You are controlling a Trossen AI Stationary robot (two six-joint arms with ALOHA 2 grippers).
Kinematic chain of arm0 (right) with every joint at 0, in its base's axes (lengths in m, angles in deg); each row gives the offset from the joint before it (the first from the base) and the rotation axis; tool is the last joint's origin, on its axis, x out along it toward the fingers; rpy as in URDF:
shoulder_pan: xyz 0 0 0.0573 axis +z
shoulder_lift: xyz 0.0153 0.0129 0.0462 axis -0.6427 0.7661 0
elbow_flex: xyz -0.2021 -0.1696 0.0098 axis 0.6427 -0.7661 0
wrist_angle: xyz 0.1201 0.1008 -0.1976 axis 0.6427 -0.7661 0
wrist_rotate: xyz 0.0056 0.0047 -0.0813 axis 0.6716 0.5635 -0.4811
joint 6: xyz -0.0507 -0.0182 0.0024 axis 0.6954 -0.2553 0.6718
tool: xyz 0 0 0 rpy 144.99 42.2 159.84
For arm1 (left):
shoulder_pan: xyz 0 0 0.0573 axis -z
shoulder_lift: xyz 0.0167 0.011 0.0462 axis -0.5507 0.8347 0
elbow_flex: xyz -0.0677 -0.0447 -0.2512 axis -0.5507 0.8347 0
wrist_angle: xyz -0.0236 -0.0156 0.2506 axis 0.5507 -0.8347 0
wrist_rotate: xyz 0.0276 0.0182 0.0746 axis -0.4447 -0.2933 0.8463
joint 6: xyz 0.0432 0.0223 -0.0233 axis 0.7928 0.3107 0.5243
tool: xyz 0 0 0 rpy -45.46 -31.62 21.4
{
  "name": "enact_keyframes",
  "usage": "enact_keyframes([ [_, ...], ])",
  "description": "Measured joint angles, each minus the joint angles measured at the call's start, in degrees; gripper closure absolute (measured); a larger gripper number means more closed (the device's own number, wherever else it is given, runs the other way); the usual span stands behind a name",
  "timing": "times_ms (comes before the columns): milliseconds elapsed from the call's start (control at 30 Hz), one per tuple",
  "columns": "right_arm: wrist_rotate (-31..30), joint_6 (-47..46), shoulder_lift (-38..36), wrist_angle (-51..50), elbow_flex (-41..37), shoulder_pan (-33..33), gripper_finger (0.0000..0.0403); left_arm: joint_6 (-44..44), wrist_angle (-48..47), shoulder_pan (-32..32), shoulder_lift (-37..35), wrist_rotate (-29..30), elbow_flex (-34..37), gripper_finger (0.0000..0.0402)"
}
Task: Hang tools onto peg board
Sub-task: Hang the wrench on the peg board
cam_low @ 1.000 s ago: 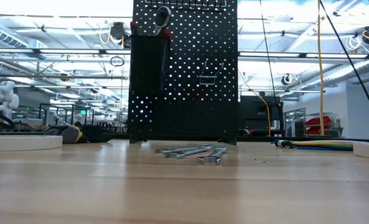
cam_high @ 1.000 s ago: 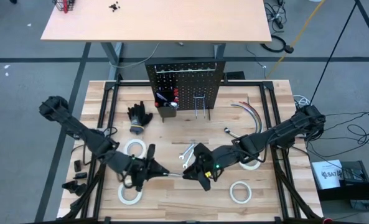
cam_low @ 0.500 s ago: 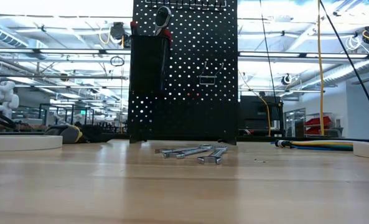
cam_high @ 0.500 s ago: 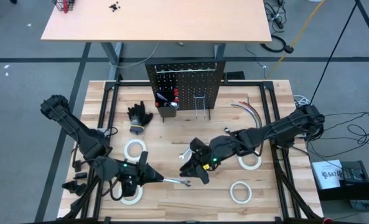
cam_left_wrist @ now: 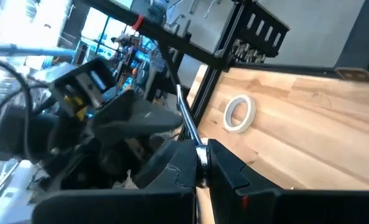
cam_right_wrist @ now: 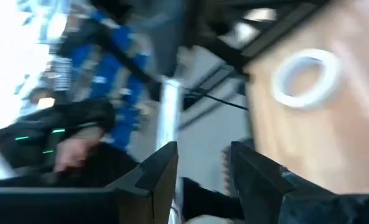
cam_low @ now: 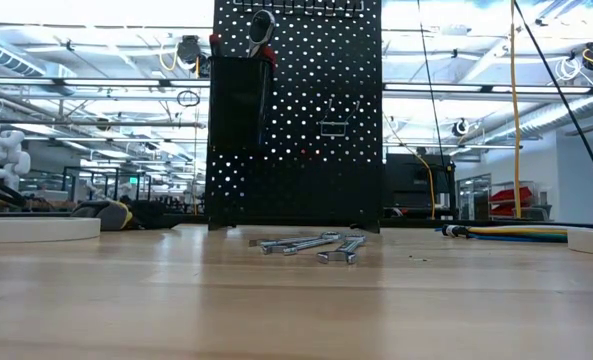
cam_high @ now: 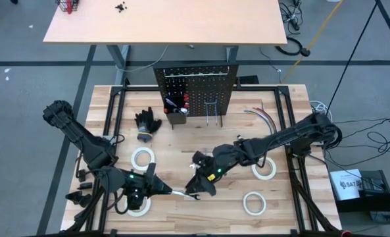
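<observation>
My left gripper (cam_high: 156,188) hovers over the table's near left part, shut on a small silver wrench (cam_high: 181,193) that juts toward the right. My right gripper (cam_high: 196,189) is open at the wrench's free end. In the right wrist view the wrench (cam_right_wrist: 170,109) stands just ahead of one finger (cam_right_wrist: 161,171); whether they touch I cannot tell. More wrenches (cam_low: 311,243) lie flat before the black peg board (cam_high: 196,89). Its bin (cam_high: 176,108) holds screwdrivers. Several white tape rolls (cam_high: 143,158) (cam_high: 254,203) lie flat. My left gripper pinches the wrench between its two fingers near one end (cam_left_wrist: 200,163). The fingers come roughly level from the table's left, along the wrench. The wrench is lifted clear and sticks out ahead of the fingertips, its free end (cam_high: 193,196) toward my right gripper.
Black gloves (cam_high: 146,124) lie left of the peg board and curved cables (cam_high: 260,117) right of it. A tape roll (cam_high: 266,171) sits under my right arm, another (cam_high: 139,205) below my left gripper. Bare wood lies along the near edge between the arms.
The two grippers stood close together over the wrench. My left gripper then drew back toward the near left edge with the wrench in its hold, while my right gripper parted from it. Since then my right gripper has moved toward the near left, up to the wrench's free end.
</observation>
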Motion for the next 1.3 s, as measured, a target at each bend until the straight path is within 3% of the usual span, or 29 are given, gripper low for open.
enact_keyframes([
  [133, 5.42, -2.19, 2.46, 11.72, 0.15, -0.43, 0.0260, 0.79, 0.06, -0.20, 0.00, -1.18, 0.00, 0.0391],
  [300, 7.56, -5.71, 5.06, 17.70, 0.11, -0.47, 0.0260, 1.13, -0.40, -0.14, 0.00, -2.17, 0.02, 0.0391],
  [1300, 9.50, -10.61, 6.68, 18.65, 0.11, 1.61, 0.0262, 3.78, -0.27, 1.68, -0.42, -2.54, 0.00, 0.0391],
])
